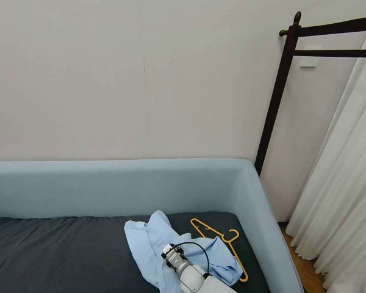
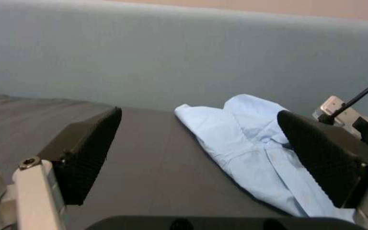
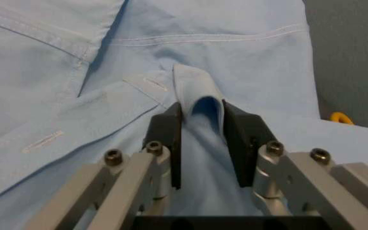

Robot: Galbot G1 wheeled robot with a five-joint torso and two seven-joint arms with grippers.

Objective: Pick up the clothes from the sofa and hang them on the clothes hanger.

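Observation:
A light blue shirt (image 1: 152, 241) lies crumpled on the dark sofa seat (image 1: 61, 253), partly over an orange hanger (image 1: 222, 235). My right gripper (image 1: 169, 251) is down on the shirt; its wrist view has the right gripper (image 3: 201, 125) closing on a fold of the blue shirt (image 3: 200, 98). My left gripper (image 2: 203, 148) hovers low over the seat, wide open, with the shirt (image 2: 254, 143) ahead between its black fingers (image 2: 88, 148). The right arm's wrist (image 2: 350, 117) is seen beyond the shirt.
A dark wooden clothes rack (image 1: 280, 91) stands at the sofa's right end, before white curtains (image 1: 348, 195). The pale blue sofa back (image 1: 110, 186) and side arm (image 1: 265, 226) bound the seat. A bit of the orange hanger (image 3: 340, 116) peeks past the cloth.

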